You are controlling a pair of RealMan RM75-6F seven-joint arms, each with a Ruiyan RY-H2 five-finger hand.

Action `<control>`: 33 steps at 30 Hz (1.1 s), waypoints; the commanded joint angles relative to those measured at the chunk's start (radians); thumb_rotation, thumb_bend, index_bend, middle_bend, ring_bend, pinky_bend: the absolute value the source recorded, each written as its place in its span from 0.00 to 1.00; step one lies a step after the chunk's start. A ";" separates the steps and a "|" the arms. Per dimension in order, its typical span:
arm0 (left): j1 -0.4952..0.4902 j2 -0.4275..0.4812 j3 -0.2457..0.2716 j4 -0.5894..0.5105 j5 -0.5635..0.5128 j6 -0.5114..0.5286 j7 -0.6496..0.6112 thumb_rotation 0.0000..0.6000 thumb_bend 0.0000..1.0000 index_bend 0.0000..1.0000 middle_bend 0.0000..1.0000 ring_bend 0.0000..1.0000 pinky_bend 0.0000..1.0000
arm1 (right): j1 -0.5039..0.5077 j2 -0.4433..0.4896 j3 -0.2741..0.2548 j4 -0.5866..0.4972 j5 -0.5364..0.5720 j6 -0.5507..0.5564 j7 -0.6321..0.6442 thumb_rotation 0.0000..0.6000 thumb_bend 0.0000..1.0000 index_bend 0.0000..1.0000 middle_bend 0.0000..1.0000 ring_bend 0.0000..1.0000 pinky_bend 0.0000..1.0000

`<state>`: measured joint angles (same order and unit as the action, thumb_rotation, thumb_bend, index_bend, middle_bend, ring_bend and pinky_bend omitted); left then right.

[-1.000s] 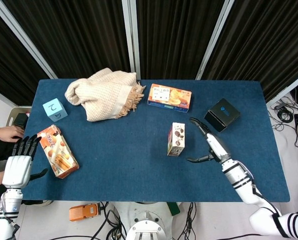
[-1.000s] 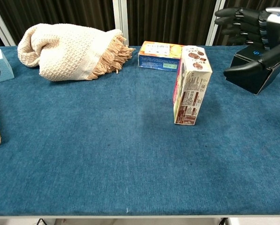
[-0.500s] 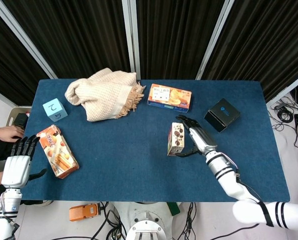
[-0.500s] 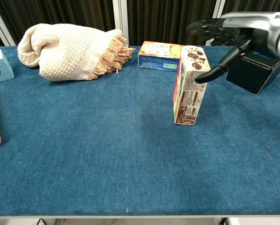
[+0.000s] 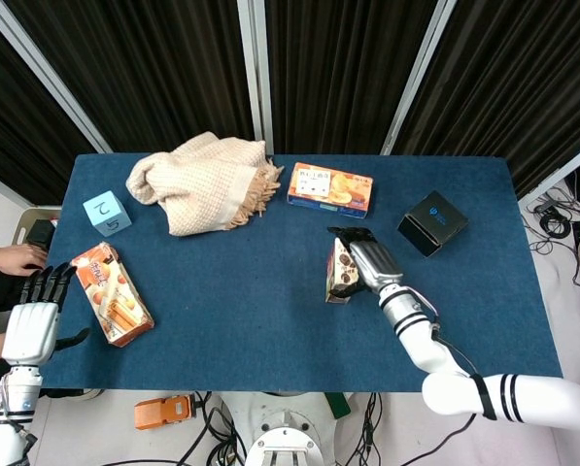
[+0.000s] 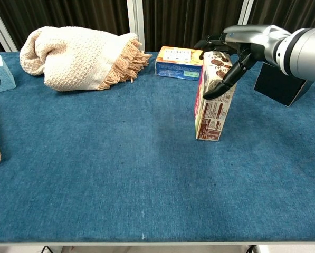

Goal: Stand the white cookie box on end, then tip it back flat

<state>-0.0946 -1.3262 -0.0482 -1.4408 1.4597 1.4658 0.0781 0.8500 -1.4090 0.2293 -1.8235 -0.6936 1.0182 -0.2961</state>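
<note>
The white cookie box [image 5: 339,273] [image 6: 212,108] stands on end right of the table's middle, its chocolate-cookie face turned up. My right hand [image 5: 363,258] [image 6: 235,43] sits over its top. The fingers [image 6: 211,42] reach past the far top edge and the thumb [image 6: 220,84] lies against the near face, so the hand holds the box's upper part. My left hand [image 5: 37,313] hangs at the front left table edge, fingers apart, holding nothing; only the head view shows it.
A cream knitted towel [image 5: 207,180] [image 6: 78,58] lies back left, an orange biscuit box [image 5: 330,189] [image 6: 178,62] behind the cookie box, and a black box [image 5: 432,222] [image 6: 281,84] to its right. A light blue cube [image 5: 106,213] and an orange snack box [image 5: 113,293] lie left. A person's hand [image 5: 13,258] is at the left edge.
My right hand has swung left from beside the black box onto the top of the cookie box and closed around it. The box still stands. The left hand is unmoved.
</note>
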 commanded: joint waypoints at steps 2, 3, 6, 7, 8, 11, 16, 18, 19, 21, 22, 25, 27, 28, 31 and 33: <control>0.003 0.001 0.000 0.001 -0.006 -0.001 -0.002 1.00 0.00 0.07 0.06 0.00 0.00 | -0.008 0.004 0.014 -0.002 -0.013 0.010 0.019 1.00 0.33 0.44 0.40 0.36 0.28; 0.004 0.001 0.000 0.002 -0.007 0.000 -0.002 1.00 0.00 0.07 0.06 0.00 0.00 | -0.014 0.007 0.016 -0.004 -0.029 0.013 0.030 1.00 0.33 0.45 0.40 0.36 0.31; 0.005 0.001 0.000 0.003 -0.006 0.002 -0.005 1.00 0.00 0.07 0.06 0.00 0.00 | -0.048 0.019 0.026 -0.014 -0.099 0.027 0.096 1.00 0.33 0.46 0.41 0.36 0.32; 0.005 0.001 0.000 0.003 -0.006 0.003 -0.005 1.00 0.00 0.07 0.06 0.00 0.00 | -0.059 0.022 0.029 -0.016 -0.122 0.029 0.124 1.00 0.33 0.46 0.41 0.36 0.32; 0.005 0.002 0.001 0.003 -0.006 0.003 -0.004 1.00 0.00 0.07 0.06 0.00 0.00 | -0.071 0.025 0.033 -0.017 -0.148 0.031 0.154 1.00 0.33 0.46 0.41 0.36 0.33; 0.006 0.000 0.001 0.003 -0.006 0.004 -0.006 1.00 0.00 0.07 0.06 0.00 0.00 | -0.113 0.016 0.040 0.005 -0.256 0.033 0.286 1.00 0.33 0.46 0.41 0.36 0.33; 0.003 -0.003 0.002 0.003 -0.006 -0.002 -0.004 1.00 0.00 0.07 0.06 0.00 0.00 | -0.171 -0.063 0.034 0.155 -0.486 0.008 0.655 1.00 0.33 0.46 0.42 0.36 0.33; 0.002 -0.004 0.002 0.001 -0.006 -0.005 -0.005 1.00 0.00 0.07 0.06 0.00 0.00 | -0.183 -0.115 0.015 0.252 -0.590 0.026 0.797 1.00 0.33 0.44 0.42 0.35 0.33; 0.001 -0.004 0.002 0.001 -0.007 -0.005 -0.004 1.00 0.00 0.07 0.06 0.00 0.00 | -0.186 -0.138 0.005 0.296 -0.630 0.037 0.851 1.00 0.33 0.43 0.42 0.34 0.33; 0.000 -0.004 0.001 0.000 -0.008 -0.007 -0.001 1.00 0.00 0.07 0.06 0.00 0.00 | -0.188 -0.188 -0.017 0.387 -0.689 0.057 0.942 1.00 0.33 0.42 0.42 0.33 0.32; -0.001 -0.003 0.000 -0.001 -0.009 -0.009 0.001 1.00 0.00 0.07 0.06 0.00 0.00 | -0.188 -0.224 -0.028 0.447 -0.718 0.070 0.991 1.00 0.33 0.41 0.42 0.33 0.32; -0.003 0.000 -0.001 -0.008 -0.008 -0.009 0.008 1.00 0.00 0.07 0.06 0.00 0.00 | -0.190 -0.317 -0.046 0.589 -0.762 0.107 1.100 1.00 0.33 0.39 0.42 0.31 0.30; -0.005 0.001 -0.002 -0.013 -0.007 -0.008 0.011 1.00 0.00 0.07 0.06 0.00 0.00 | -0.194 -0.385 -0.050 0.684 -0.776 0.138 1.167 1.00 0.33 0.39 0.42 0.31 0.30; -0.005 0.001 -0.003 -0.015 -0.006 -0.008 0.012 1.00 0.00 0.07 0.06 0.00 0.00 | -0.195 -0.411 -0.051 0.722 -0.779 0.147 1.191 1.00 0.33 0.38 0.42 0.31 0.30; -0.007 0.003 -0.002 -0.018 -0.006 -0.010 0.018 1.00 0.00 0.07 0.06 0.00 0.00 | -0.196 -0.478 -0.053 0.832 -0.786 0.167 1.256 1.00 0.33 0.37 0.42 0.30 0.29; -0.008 0.004 -0.002 -0.019 -0.007 -0.011 0.020 1.00 0.00 0.07 0.06 0.00 0.00 | -0.194 -0.503 -0.056 0.882 -0.792 0.172 1.288 1.00 0.33 0.35 0.42 0.29 0.27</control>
<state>-0.1025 -1.3219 -0.0507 -1.4602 1.4529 1.4548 0.0980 0.6634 -1.8372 0.1885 -1.0321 -1.4482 1.1558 0.9316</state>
